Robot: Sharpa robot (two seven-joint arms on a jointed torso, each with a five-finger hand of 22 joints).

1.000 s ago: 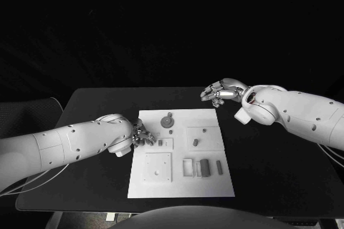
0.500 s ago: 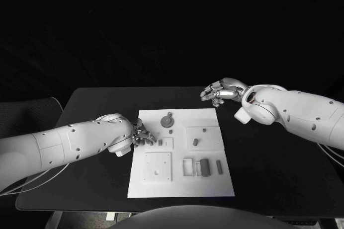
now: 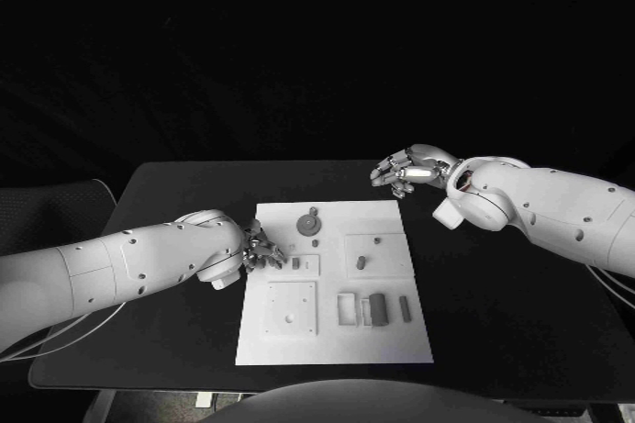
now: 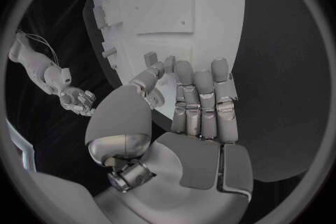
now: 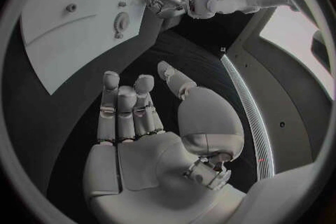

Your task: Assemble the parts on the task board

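The task board [image 3: 334, 285] lies in the middle of the black table [image 3: 503, 304], at the centre of the head view. On it, a round disc part [image 3: 308, 225] is seen near its upper edge, a small block part [image 3: 298, 263] left of centre, a peg [image 3: 360, 260] on the square plate right of centre, and a row of bar-shaped parts [image 3: 379, 309] toward the lower right. Whether any of these has been seated in its final place cannot be told, so the assembly is judged to be at an early stage, with most or all of the fitting left to be done.

The left hand [image 3: 258, 252] is placed at the board's left edge, just beside the small block. In the left wrist view its fingers [image 4: 203, 95] are stretched out side by side over the board and nothing is held. The right hand [image 3: 410, 170] is held above the table beyond the board's upper right corner, well apart from the parts. In the right wrist view its fingers [image 5: 122, 106] are loosely extended with nothing in them.

Compared with the earlier frames, almost nothing is changed: the left arm is shifted only very slightly, the right hand is kept where it was, and no part is moved.
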